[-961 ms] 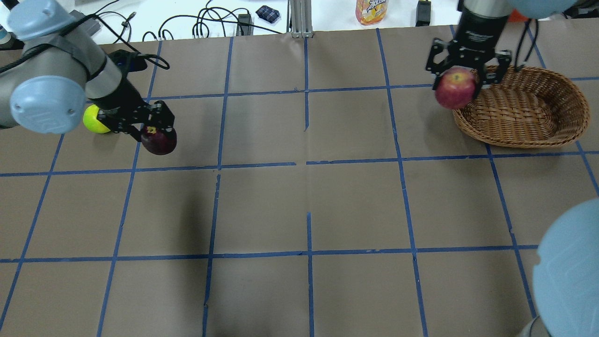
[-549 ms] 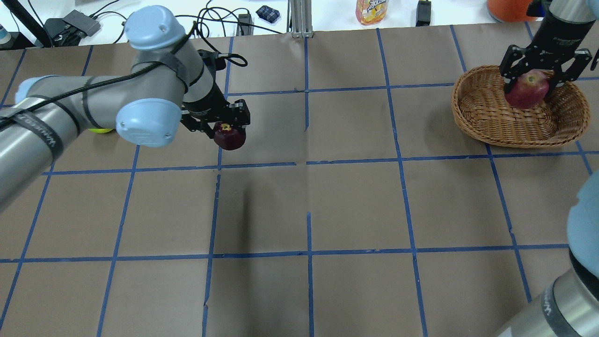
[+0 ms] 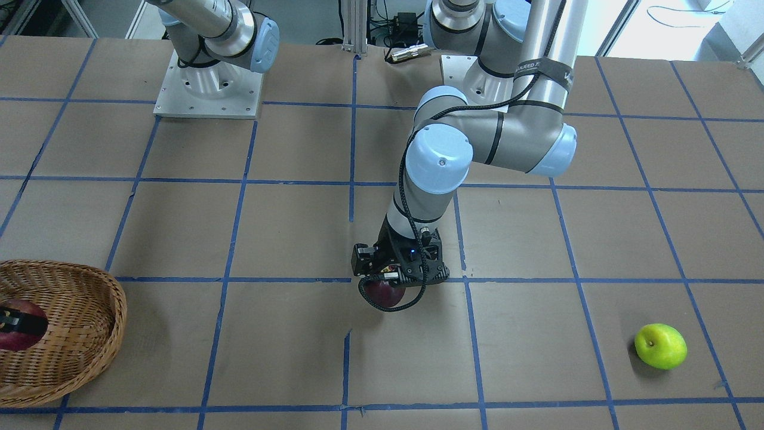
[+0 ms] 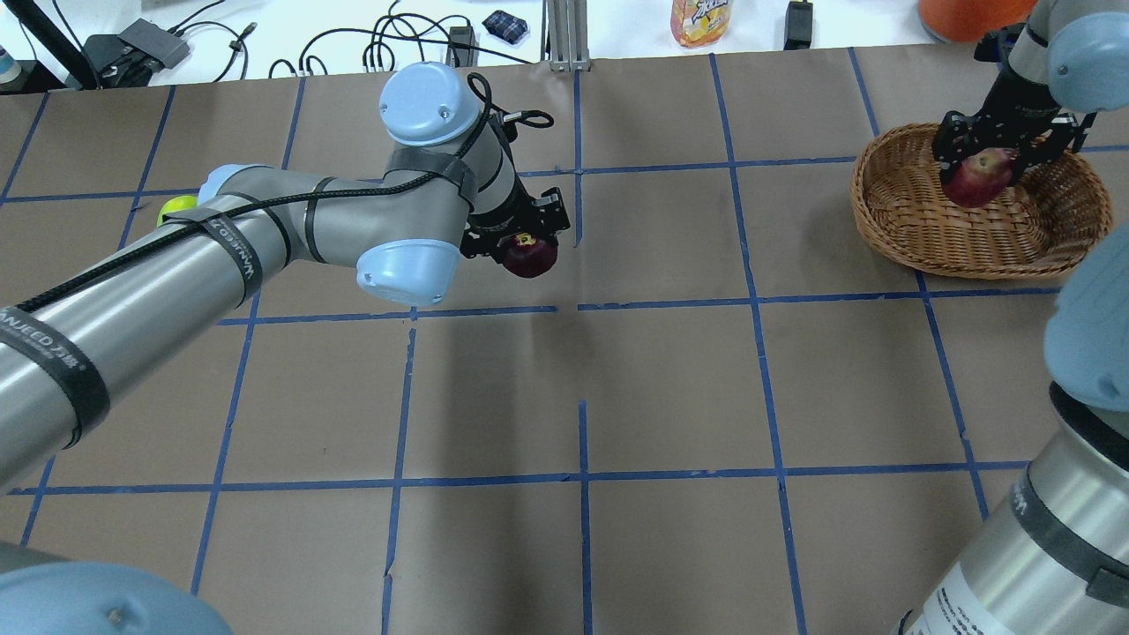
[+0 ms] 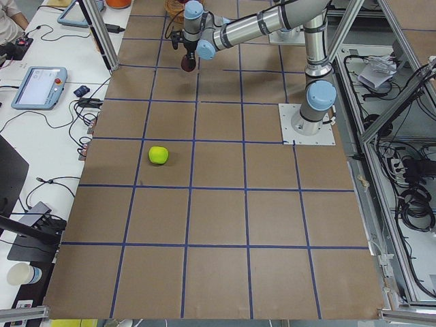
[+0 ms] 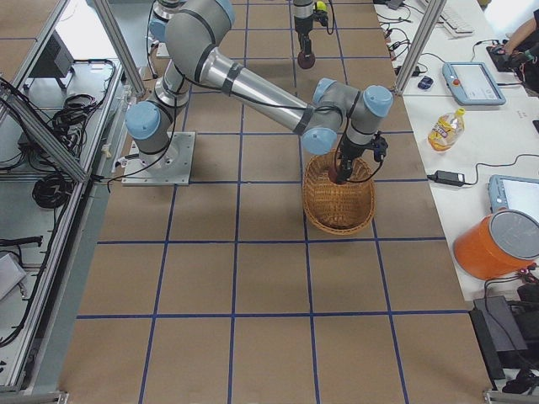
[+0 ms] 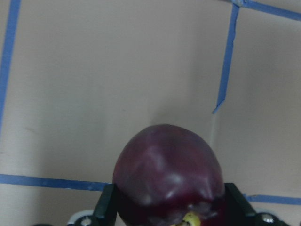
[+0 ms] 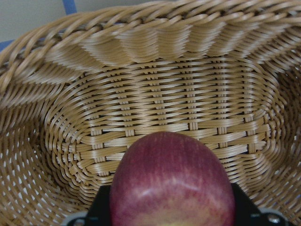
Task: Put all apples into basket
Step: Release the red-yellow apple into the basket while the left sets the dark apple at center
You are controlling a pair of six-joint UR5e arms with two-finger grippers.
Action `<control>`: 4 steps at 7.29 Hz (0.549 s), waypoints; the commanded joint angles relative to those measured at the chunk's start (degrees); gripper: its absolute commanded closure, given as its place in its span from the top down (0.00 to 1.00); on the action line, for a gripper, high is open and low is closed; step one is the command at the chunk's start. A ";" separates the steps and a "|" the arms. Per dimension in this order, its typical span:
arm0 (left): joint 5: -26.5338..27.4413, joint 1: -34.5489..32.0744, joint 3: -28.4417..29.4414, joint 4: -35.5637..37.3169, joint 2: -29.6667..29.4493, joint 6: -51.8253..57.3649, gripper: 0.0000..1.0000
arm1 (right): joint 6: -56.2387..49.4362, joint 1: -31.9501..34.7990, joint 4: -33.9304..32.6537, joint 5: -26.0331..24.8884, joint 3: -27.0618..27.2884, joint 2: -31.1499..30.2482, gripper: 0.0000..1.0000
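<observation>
Now clamping the maroon apple (image 4: pixel 530 257) in the left gripper (image 4: pixel 527 243), held off the table (image 4: pixel 670 379) near its far middle. Pinching the red apple (image 4: pixel 977 179) in the right gripper (image 4: pixel 985 164), over the basket (image 4: pixel 900 240) at far right, near the table edge. Seeing the yellow-green apple (image 3: pixel 660 346) resting far left, well apart from both.

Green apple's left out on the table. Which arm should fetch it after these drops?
Left, probably. The green apple lies on the left arm's side, far across from the basket where the right gripper holds the red apple. The left gripper, holding the maroon apple mid-table, is nearer.
</observation>
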 commanded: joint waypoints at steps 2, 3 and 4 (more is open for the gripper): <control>-0.02 -4.03 1.59 0.72 -4.17 -9.81 0.66 | -0.30 -0.75 1.10 -0.94 0.17 2.45 0.00; 0.33 -4.30 1.34 1.24 -4.27 -9.39 1.00 | -0.48 -1.80 3.55 -1.03 0.17 2.36 0.00; 0.51 -4.22 1.68 1.24 -4.18 -8.95 1.00 | -1.70 -1.81 2.62 -0.77 0.17 2.62 0.16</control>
